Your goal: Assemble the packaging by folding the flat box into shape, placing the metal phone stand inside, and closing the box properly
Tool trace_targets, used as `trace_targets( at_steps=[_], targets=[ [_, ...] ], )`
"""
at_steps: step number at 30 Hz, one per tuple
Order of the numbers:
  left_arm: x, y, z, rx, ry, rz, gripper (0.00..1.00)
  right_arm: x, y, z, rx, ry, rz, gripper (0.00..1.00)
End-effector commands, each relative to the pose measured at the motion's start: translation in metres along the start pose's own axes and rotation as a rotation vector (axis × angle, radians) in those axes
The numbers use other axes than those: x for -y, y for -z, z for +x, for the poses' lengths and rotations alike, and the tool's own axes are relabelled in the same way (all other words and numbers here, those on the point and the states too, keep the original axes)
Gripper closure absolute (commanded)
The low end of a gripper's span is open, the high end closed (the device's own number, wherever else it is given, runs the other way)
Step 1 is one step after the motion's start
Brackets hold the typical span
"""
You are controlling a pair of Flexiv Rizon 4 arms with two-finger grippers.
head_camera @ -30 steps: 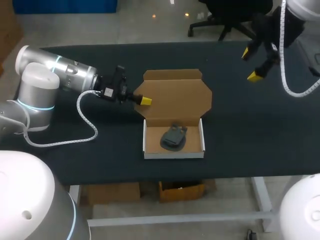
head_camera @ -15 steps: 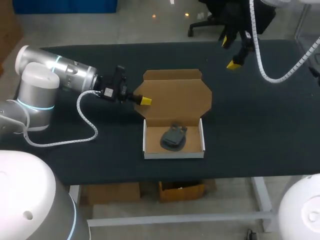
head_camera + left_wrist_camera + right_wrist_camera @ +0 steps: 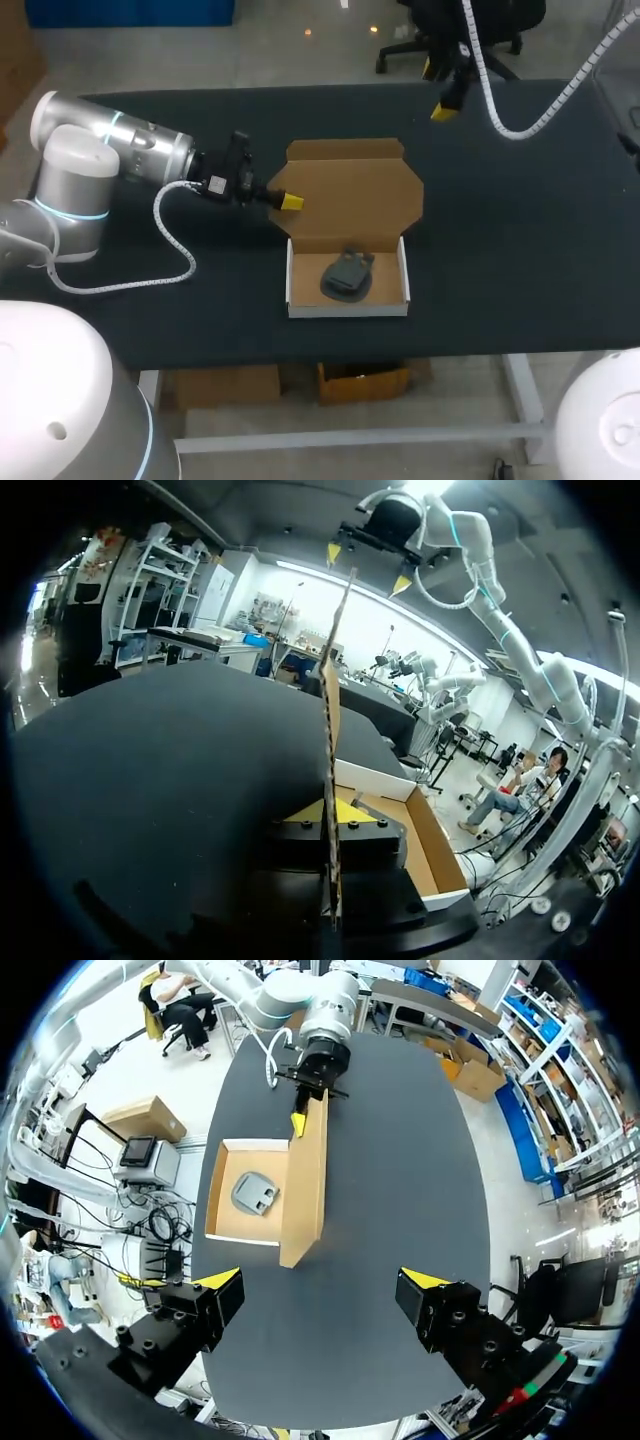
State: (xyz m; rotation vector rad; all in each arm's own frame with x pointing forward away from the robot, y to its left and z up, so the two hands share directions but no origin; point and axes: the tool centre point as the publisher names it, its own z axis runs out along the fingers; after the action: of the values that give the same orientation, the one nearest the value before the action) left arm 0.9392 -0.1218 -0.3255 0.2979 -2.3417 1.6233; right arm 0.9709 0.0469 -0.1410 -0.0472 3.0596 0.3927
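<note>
While left pincer (image 3: pixel 291 202) grips lid (image 3: pixel 350 190), stand (image 3: pixel 347 275) boxed

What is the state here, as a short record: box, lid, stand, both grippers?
box: on the table, folded into shape, open
lid: standing upright
stand: lying inside the box
left gripper: shut on the lid's side edge
right gripper: open, empty, above the table's far side

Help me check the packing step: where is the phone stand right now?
In the head view the phone stand lies inside the box tray near the middle of the table, just in front of the open lid.
</note>
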Motion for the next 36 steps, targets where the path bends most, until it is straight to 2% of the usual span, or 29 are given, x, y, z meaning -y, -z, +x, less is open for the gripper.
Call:
trace_targets(
  at_steps=[1, 5, 18, 26, 36],
  targets=[
    [-0.002, -0.001, 0.007, 0.039, -0.037, -0.011, 1.0, -0.009, 0.001, -0.007, -0.038, -0.001, 0.044, 0.0],
    [-0.003, -0.002, 0.012, 0.07, -0.087, -0.032, 1.0, -0.014, -0.001, -0.009, -0.04, 0.005, 0.053, 0.0],
    [-0.003, 0.0, 0.021, 0.138, -0.186, -0.009, 1.0, -0.023, -0.005, -0.01, -0.046, 0.023, 0.057, 0.0],
    [-0.005, -0.003, 0.021, 0.196, -0.265, -0.049, 1.0, -0.028, -0.007, -0.009, -0.054, 0.035, 0.057, 0.0],
    [-0.001, -0.003, 0.026, 0.22, -0.323, -0.052, 1.0, -0.031, -0.008, -0.009, -0.06, 0.044, 0.054, 0.0]
  ],
)
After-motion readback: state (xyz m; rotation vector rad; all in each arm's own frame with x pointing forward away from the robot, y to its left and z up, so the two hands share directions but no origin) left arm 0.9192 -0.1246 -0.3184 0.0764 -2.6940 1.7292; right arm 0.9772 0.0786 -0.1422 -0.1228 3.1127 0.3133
